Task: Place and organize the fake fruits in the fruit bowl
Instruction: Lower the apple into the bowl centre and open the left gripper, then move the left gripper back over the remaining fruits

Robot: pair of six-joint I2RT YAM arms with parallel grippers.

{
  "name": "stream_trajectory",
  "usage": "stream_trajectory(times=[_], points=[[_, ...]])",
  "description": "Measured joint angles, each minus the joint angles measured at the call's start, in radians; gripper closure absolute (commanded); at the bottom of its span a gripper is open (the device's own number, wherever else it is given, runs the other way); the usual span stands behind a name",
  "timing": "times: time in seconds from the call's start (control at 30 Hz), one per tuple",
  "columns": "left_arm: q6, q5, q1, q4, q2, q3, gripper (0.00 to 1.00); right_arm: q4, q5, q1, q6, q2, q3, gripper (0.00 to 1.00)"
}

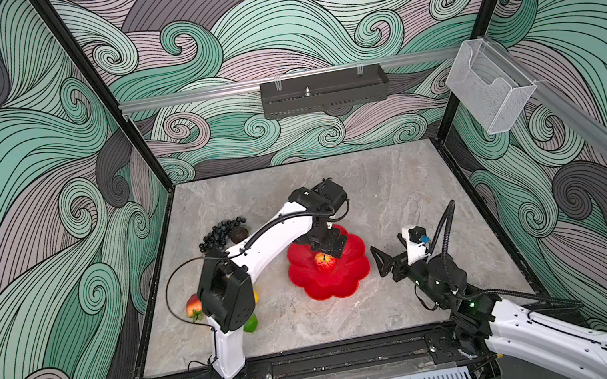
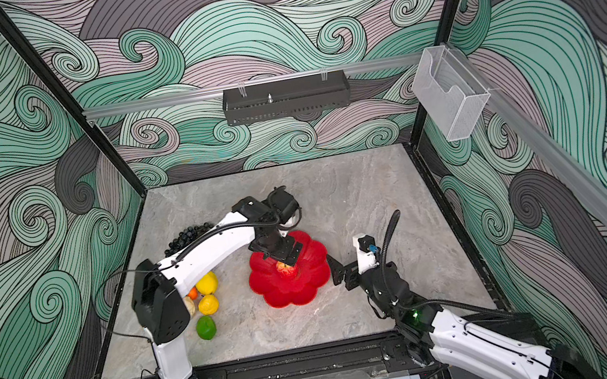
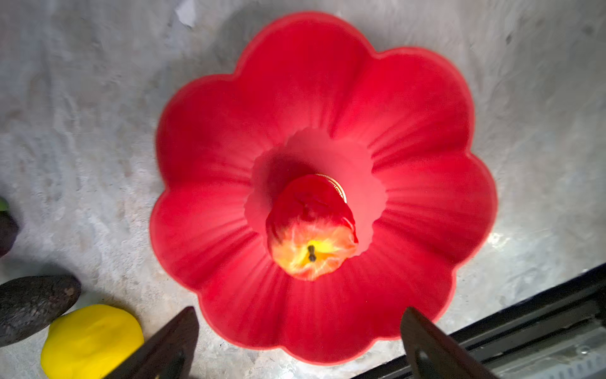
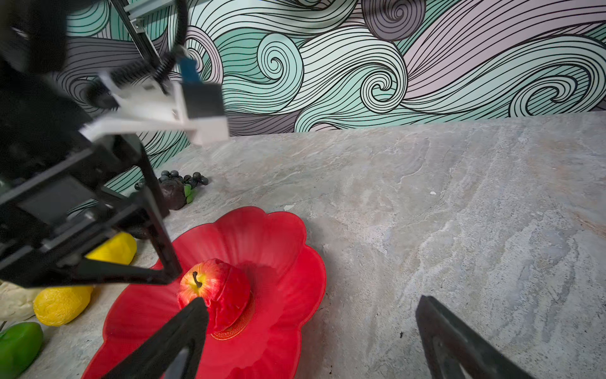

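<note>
Closest to the near edge of the grey, marble-veined table (image 1: pixel 378 194), toward its left corner, a waxy green lime (image 2: pixel 206 328) lies on its own. Just behind it, two dimpled yellow lemons (image 2: pixel 206 283) crowd a lumpy beige pear (image 2: pixel 189 305) and what looks like a small orange (image 2: pixel 192 293), both half hidden behind the left arm's elbow. In the middle of the table sits the fruit bowl (image 1: pixel 335 282), glossy red and shallow. Its rim is scalloped into rounded petals, and fine ribs run down to a small sunken centre. In that centre the red apple (image 3: pixel 311 229) lies tipped, with its yellow-orange blush and short dark stem turned upward, resting over a gold-printed disc (image 4: pixel 232 331). The left gripper (image 3: pixel 298 325) hangs straight above it, its dark wedge-shaped fingers (image 3: pixel 177 331) spread wide and holding nothing; the apple sits below the gap between them. The right gripper (image 4: pixel 311 303) is held well above the table, just beside the bowl's right rim and pointing at it, its fingers likewise wide apart and empty. Farther back, along the left edge, a round, dark purple fruit lies just beside a bunch of blue-black grapes (image 1: pixel 220 230), small matte beads strung toward the far side.
</note>
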Motion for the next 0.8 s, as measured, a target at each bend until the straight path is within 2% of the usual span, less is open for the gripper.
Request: stream_trajectory(times=[0.17, 0.27, 0.43, 0.53, 0.63, 0.8], points=[[-0.068, -0.089, 0.072, 0.007, -0.291, -0.168, 0.01, -0.005, 0.001, -0.005, 0.003, -0.012, 0.0, 0.01], [-0.125, -0.16, 0.148, -0.003, -0.483, -0.293, 0.03, -0.009, 0.003, -0.009, 0.01, -0.009, 0.0, 0.01], [-0.289, -0.267, 0.281, -0.007, -0.718, -0.497, 0.03, -0.029, 0.005, -0.023, 0.033, 0.015, 0.001, 0.01], [-0.401, -0.288, 0.332, -0.01, -0.806, -0.63, 0.03, -0.041, 0.004, -0.03, 0.044, 0.024, 0.002, 0.01], [-0.482, -0.288, 0.417, -0.002, -0.83, -0.724, 0.02, -0.046, 0.003, -0.036, 0.055, 0.025, 0.002, 0.01], [-0.528, -0.239, 0.586, 0.044, -0.826, -0.835, 0.01, -0.051, 0.002, -0.046, 0.066, 0.024, 0.002, 0.01]])
